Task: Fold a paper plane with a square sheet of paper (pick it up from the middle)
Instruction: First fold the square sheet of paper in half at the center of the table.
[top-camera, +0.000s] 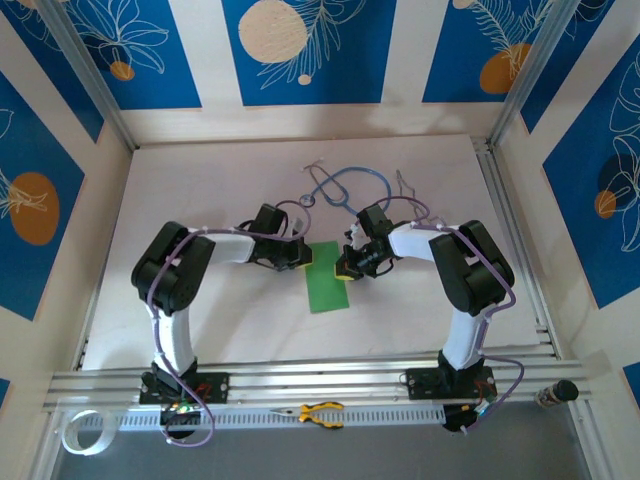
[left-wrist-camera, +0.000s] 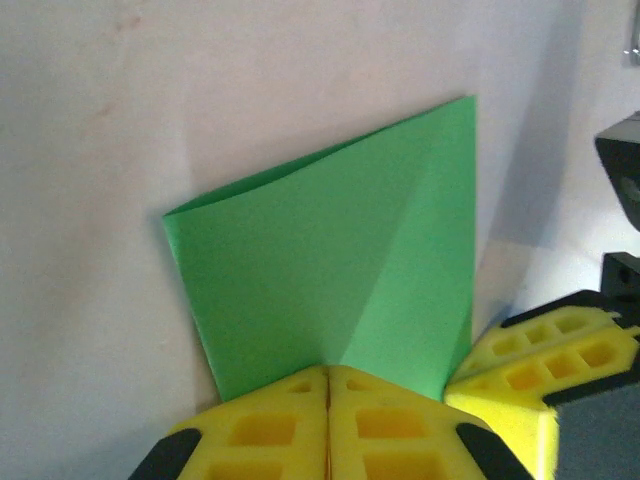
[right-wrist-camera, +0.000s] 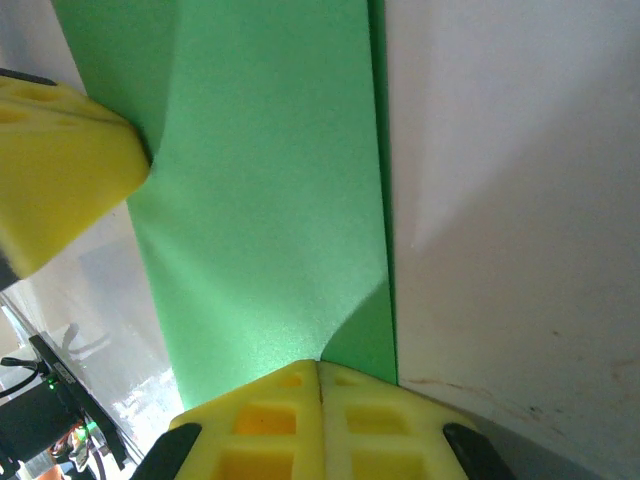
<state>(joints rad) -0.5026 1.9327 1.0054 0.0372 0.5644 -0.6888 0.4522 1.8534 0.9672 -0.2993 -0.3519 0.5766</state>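
The square sheet of paper (top-camera: 327, 277) is bright green and lies folded into a narrow rectangle on the white table between both arms. My left gripper (top-camera: 300, 255) is shut on its left edge. In the left wrist view the yellow fingertips (left-wrist-camera: 329, 372) pinch the paper (left-wrist-camera: 330, 250), which lifts into a crease from that point. My right gripper (top-camera: 348, 265) is shut on the right edge. Its tips (right-wrist-camera: 319, 365) meet on the green sheet (right-wrist-camera: 270, 200), and a fold line runs along the sheet's right side. A paper plane is out of view.
A blue stethoscope (top-camera: 340, 185) lies on the table just behind the grippers. Yellow-handled pliers (top-camera: 320, 412) rest on the front rail between the arm bases. A tape roll (top-camera: 80, 430) sits at the front left. Aluminium rails border the table's right side (top-camera: 520, 250).
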